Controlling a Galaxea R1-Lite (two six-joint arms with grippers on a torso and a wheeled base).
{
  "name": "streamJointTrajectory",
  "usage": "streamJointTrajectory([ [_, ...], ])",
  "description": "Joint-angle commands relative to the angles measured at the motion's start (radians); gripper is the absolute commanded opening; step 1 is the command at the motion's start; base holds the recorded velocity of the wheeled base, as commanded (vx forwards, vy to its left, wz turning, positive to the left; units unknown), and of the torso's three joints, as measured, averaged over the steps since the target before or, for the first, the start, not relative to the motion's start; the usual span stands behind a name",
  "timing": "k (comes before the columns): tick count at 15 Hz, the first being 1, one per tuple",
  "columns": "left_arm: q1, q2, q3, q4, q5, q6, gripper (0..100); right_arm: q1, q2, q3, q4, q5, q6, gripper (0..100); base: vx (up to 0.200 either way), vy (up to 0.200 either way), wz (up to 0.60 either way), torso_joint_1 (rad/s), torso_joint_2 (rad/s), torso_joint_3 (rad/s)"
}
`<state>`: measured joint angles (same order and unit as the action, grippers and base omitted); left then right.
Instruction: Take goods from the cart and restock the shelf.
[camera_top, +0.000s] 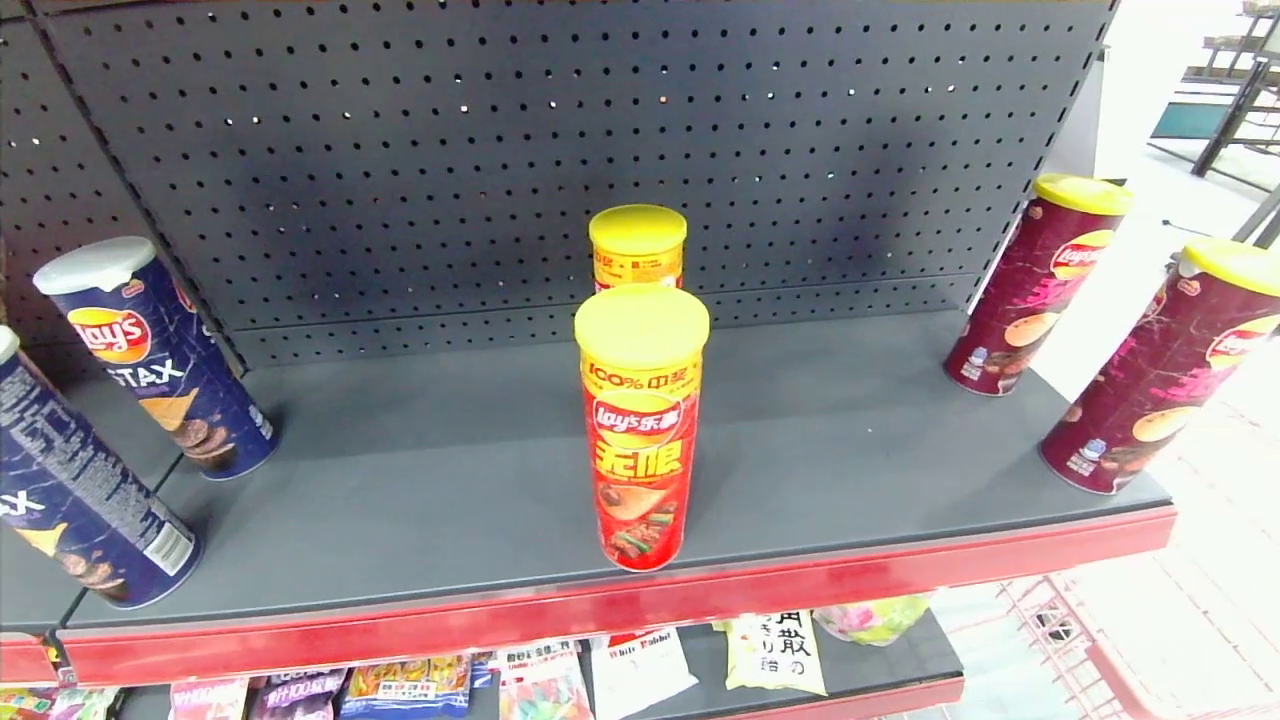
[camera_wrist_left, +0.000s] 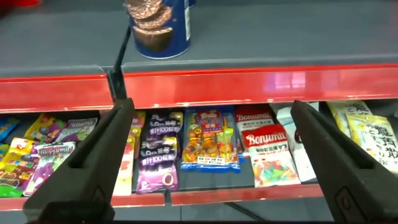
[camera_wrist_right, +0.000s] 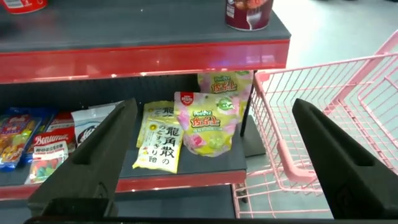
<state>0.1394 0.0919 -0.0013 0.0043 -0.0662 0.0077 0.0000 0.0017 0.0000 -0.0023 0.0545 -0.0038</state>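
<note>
my left gripper (camera_wrist_left: 211, 106) hangs wide open, nothing between its fingers, facing the shelf's red front lip (camera_wrist_left: 205, 84) and the snack bags (camera_wrist_left: 208, 140) on the tier below. on the grey shelf board (camera_top: 420, 470), two blue cans (camera_top: 160, 355) stand at nine o'clock, the nearer one close to the front edge. bare board separates them from two red cans (camera_top: 640, 430) at centre, one behind the other toward twelve, the front one just inside the lip. more bare board runs to two maroon cans (camera_top: 1040, 285) at three o'clock, by the board's right end. my right gripper (camera_wrist_right: 214, 102) is equally wide open and empty. the pink cart (camera_wrist_right: 323, 118) stands just past that end, near four o'clock.
</note>
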Motion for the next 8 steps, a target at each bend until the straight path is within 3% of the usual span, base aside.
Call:
streamJointTrajectory([
  [1, 0.0, 0.002, 0.001, 0.0, 0.0, 0.0, 100, 0.0, 0.0, 0.0, -0.001, 0.001, 0.001, 100, 0.0, 0.0, 0.0, 0.0, 0.0, 0.0],
  [8, 0.0, 0.002, 0.001, 0.0, 0.0, 0.0, 100, 0.0, 0.001, 0.0, -0.001, 0.002, -0.004, 100, 0.0, 0.0, 0.0, 0.0, 0.0, 0.0],
])
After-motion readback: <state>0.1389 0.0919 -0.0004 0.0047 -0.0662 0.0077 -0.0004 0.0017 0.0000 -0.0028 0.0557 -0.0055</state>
